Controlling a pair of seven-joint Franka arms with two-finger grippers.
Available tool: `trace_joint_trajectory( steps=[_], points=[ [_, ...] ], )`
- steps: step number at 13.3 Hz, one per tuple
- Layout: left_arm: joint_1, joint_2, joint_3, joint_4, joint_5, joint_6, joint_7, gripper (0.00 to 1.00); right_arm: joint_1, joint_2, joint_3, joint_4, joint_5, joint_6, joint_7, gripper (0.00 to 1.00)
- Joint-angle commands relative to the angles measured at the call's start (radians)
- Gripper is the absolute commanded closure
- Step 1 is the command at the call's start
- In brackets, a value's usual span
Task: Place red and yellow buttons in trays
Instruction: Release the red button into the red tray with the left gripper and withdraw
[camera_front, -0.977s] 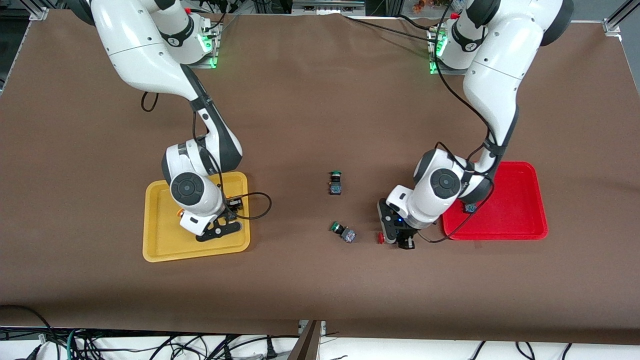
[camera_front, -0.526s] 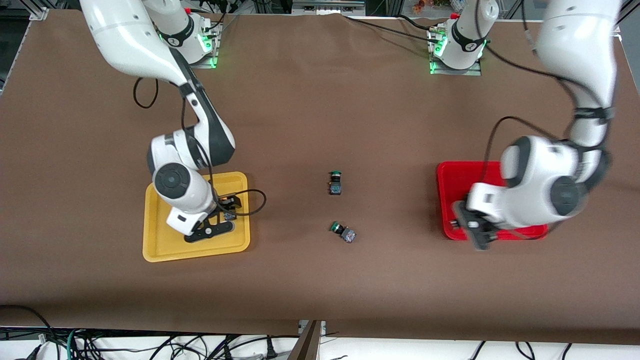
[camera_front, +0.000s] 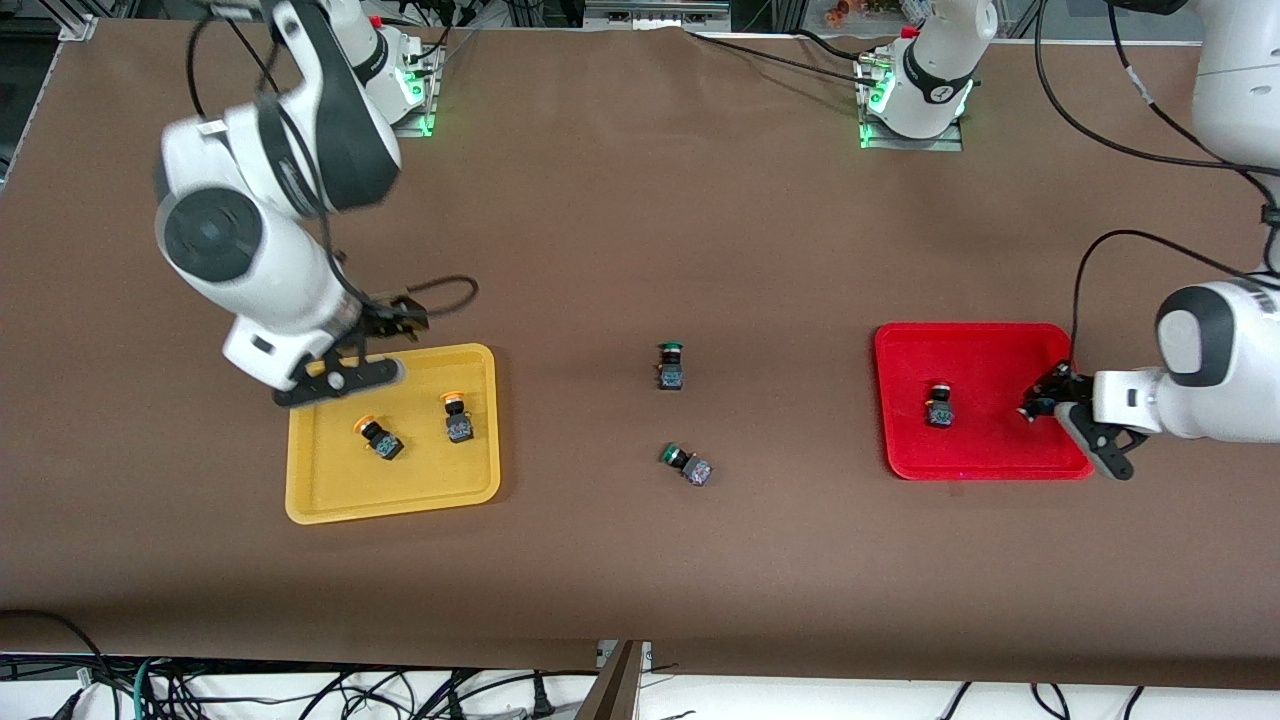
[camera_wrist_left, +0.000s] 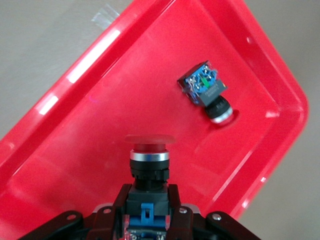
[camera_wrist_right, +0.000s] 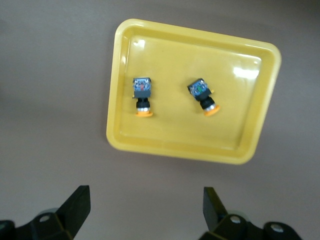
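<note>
My left gripper (camera_wrist_left: 148, 192) is shut on the black body of a red button (camera_wrist_left: 148, 155), which hangs cap-first over the red tray (camera_wrist_left: 100, 125). In the front view that gripper (camera_front: 1038, 403) is over the red tray (camera_front: 990, 360), at the end toward the left arm. A second button (camera_front: 938, 405) lies in this tray. Two yellow buttons (camera_front: 380, 438) (camera_front: 458, 418) lie in the yellow tray (camera_front: 330, 480). My right gripper (camera_front: 405, 318) is raised over that tray's farther rim, open and empty. Its wrist view looks down on the yellow tray (camera_wrist_right: 175, 150) and both buttons (camera_wrist_right: 142, 95) (camera_wrist_right: 203, 95).
Two green-capped buttons lie on the brown table between the trays, one (camera_front: 671, 365) farther from the front camera than the other (camera_front: 687, 464). Cables trail from both wrists.
My left arm carried the red button from the table to over the red tray. My right gripper opened, left a yellow button in the yellow tray and rose away from it.
</note>
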Motion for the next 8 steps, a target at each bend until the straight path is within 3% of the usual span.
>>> trace_joint_trajectory(
  steps=[1, 3, 5, 7, 8],
  points=[
    [-0.015, -0.026, -0.01, -0.029, 0.048, 0.056, 0.03, 0.0, -0.006, -0.233, -0.038, -0.209, 0.036, 0.003, -0.008, 0.0],
    [-0.026, -0.105, -0.019, -0.023, 0.049, -0.012, 0.011, 0.0, -0.004, -0.313, -0.064, -0.298, 0.054, 0.027, -0.008, 0.0],
    [-0.038, -0.191, -0.038, 0.006, 0.049, -0.141, -0.142, 0.0, -0.015, -0.321, -0.058, -0.306, 0.051, 0.012, -0.008, 0.0],
    [-0.06, -0.28, -0.053, 0.009, 0.052, -0.268, -0.322, 0.0, -0.091, -0.312, 0.006, -0.26, 0.043, -0.026, -0.014, 0.0],
    [-0.069, -0.32, -0.058, 0.011, 0.052, -0.322, -0.421, 0.0, -0.174, -0.309, 0.075, -0.259, 0.045, -0.03, -0.034, 0.0]
  ],
)
